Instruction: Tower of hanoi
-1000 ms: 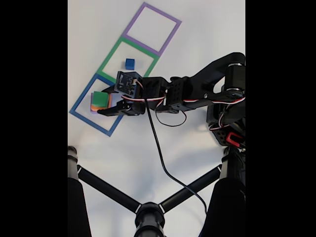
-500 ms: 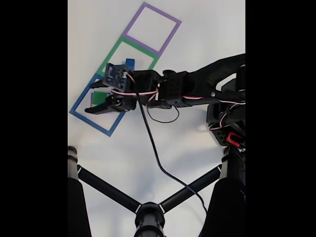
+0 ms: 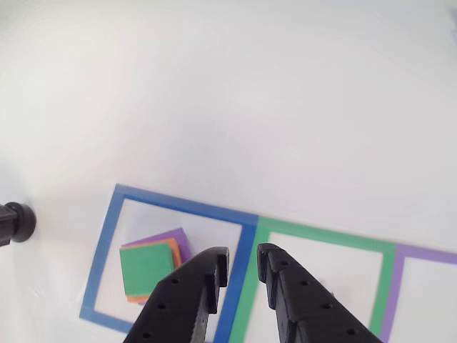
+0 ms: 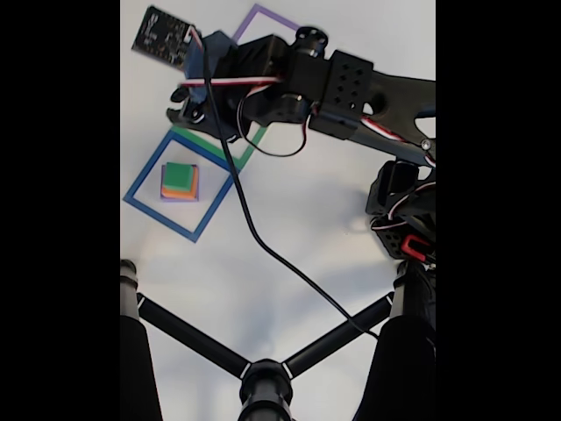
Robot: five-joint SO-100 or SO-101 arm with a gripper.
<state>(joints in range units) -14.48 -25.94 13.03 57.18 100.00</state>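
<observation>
Up close, in the other view, the gripper (image 3: 243,263) has its two black fingers (image 3: 275,275) a little apart with nothing between them. The fingertips hang over the line where the blue tape square (image 3: 107,236) meets the green tape square (image 3: 385,268).

Inside the blue square sits a stack of three blocks: the green block (image 3: 146,269) on top, the orange block (image 3: 173,251) showing as a thin edge under it, and the purple block (image 3: 178,239) at the bottom, sticking out at one corner. The stack lies just left of the fingers in this view, not touching them.

From the fixed view, the arm (image 4: 351,83) reaches over the green square, and the stack (image 4: 180,181) sits clear of it inside the blue square (image 4: 140,200). Further along, the purple tape square (image 4: 254,13) is partly hidden by the arm.
</observation>
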